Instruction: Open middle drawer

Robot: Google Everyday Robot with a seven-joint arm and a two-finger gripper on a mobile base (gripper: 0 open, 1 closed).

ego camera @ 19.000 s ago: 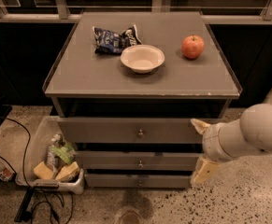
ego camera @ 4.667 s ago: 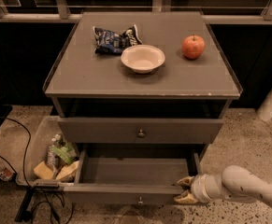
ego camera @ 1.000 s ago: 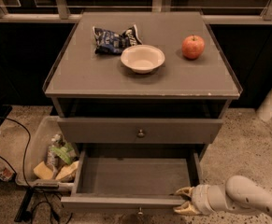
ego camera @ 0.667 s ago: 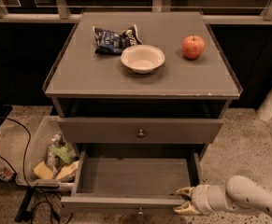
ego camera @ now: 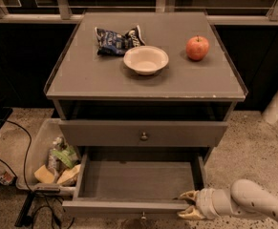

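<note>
The middle drawer (ego camera: pixel 137 180) of the grey-brown cabinet stands pulled out, and its flat tray is bare. Its low front panel (ego camera: pixel 124 208) has a small brass knob (ego camera: pixel 142 217) at the bottom edge of the view. My gripper (ego camera: pixel 189 204) is at the right end of that front panel. One finger is inside the tray behind the panel and the other is in front of it, open around the panel's end. The pale arm (ego camera: pixel 253 202) reaches in from the lower right.
The top drawer (ego camera: pixel 143 133) with its knob is closed above. On the cabinet top are a white bowl (ego camera: pixel 145 59), a dark chip bag (ego camera: pixel 117 39) and a red apple (ego camera: pixel 197 47). A bin of packets (ego camera: pixel 52 161) and cables (ego camera: pixel 19 142) lie on the floor at left.
The drawer, closed 19 s ago, now stands pulled out, a little further than 4.7 s ago. Over the last second the gripper and drawer have barely moved.
</note>
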